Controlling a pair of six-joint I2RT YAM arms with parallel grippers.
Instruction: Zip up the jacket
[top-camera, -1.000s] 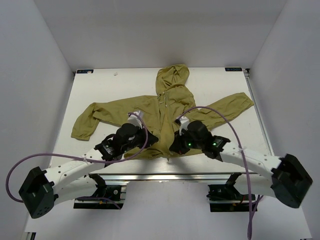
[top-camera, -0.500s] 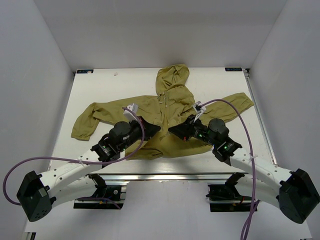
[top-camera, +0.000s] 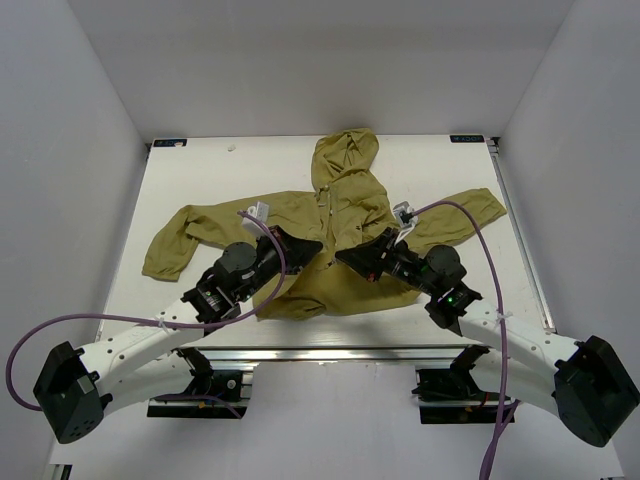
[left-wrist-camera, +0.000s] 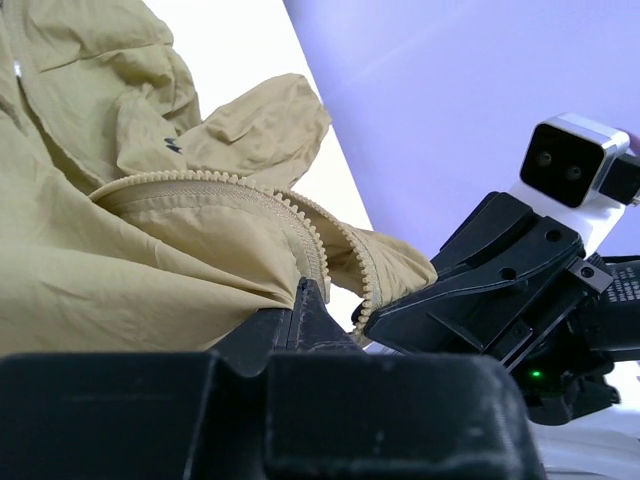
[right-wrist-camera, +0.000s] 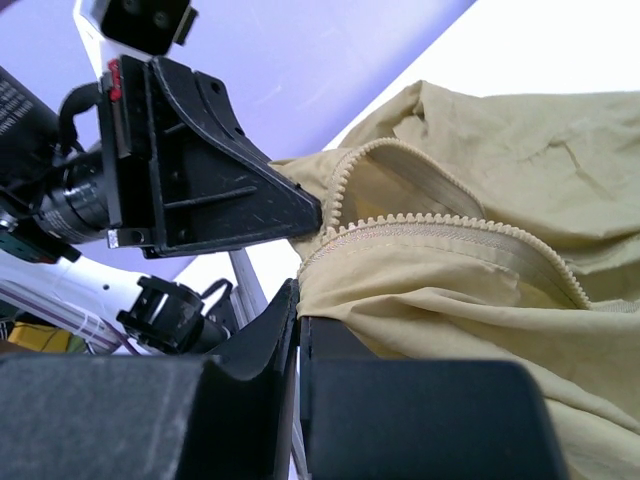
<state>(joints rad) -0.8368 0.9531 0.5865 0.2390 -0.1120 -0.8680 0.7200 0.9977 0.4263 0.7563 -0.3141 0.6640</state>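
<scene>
- Top view: the left gripper (top-camera: 316, 244) and right gripper (top-camera: 342, 258) meet almost tip to tip over the lower front of the jacket (top-camera: 345, 195), which is spread across the table (top-camera: 200, 165).
- Left wrist: its jaws are pinched tight on fabric beside one zipper edge (left-wrist-camera: 300, 225).
- Right wrist: its jaws are clamped on the opposite edge. The thin cloth could slip out, or the teeth (right-wrist-camera: 450, 228) could misalign, if the tips pull apart.
</scene>
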